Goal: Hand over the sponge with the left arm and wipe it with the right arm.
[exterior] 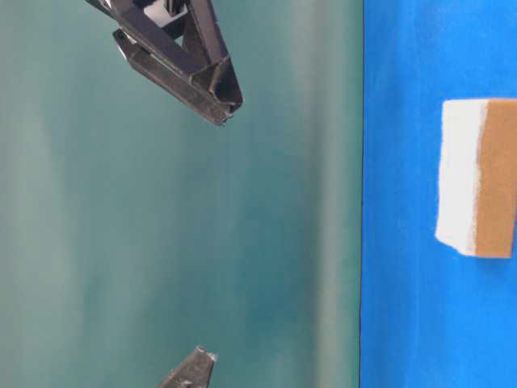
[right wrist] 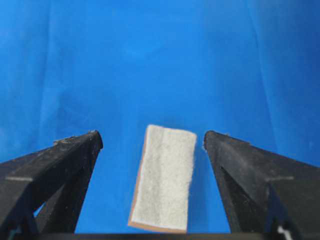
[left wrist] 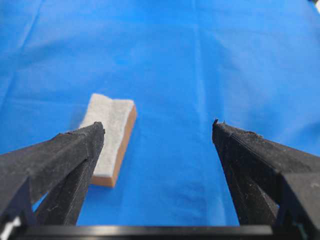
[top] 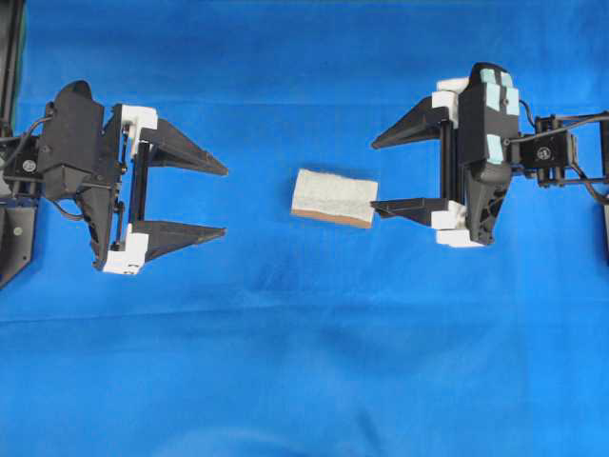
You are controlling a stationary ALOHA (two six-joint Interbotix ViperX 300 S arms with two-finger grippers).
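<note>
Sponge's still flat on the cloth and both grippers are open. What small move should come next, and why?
Probably ease the left gripper forward toward the sponge. It lies unheld on the blue cloth, ahead of the left fingertips, and the left arm must grasp it first; the right gripper is nearer.

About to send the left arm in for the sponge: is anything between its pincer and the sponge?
Nothing visible. The left pincer is open, with only bare blue cloth between it and the sponge. The open right pincer is on the sponge's far side, one fingertip beside its corner.
</note>
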